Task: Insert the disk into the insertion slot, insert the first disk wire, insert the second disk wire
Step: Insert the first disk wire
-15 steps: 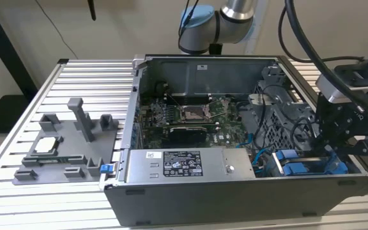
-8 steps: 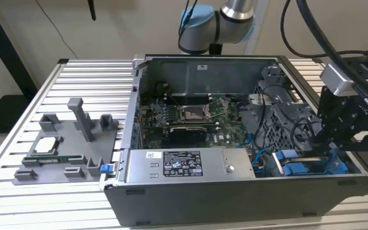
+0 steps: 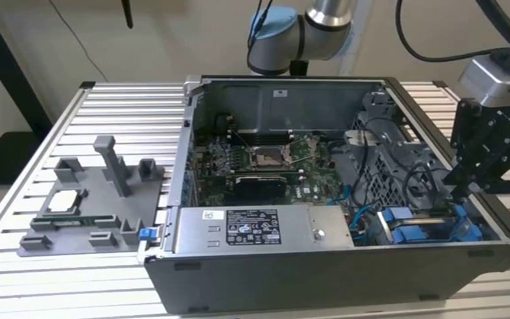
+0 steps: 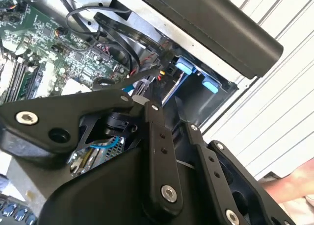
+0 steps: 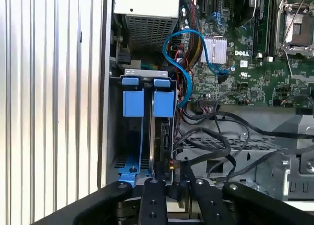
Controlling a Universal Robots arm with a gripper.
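The disk (image 5: 164, 103) is shown on edge in the slot (image 5: 146, 73), at the 4 o'clock corner of the case (image 3: 326, 272) in the exterior view. The gripper is open and empty just beside the disk, hemmed in by black cables (image 5: 211, 141) and a blue cable (image 5: 184, 63).

Black gripper (image 3: 464, 186) on a silver arm (image 3: 331, 12)
Silver screw heads (image 4: 25, 117) dot the black links behind the jaws; beyond them a grey wrist block (image 3: 494, 76), black cables (image 3: 506, 22), pale blue joint caps (image 3: 268, 23).
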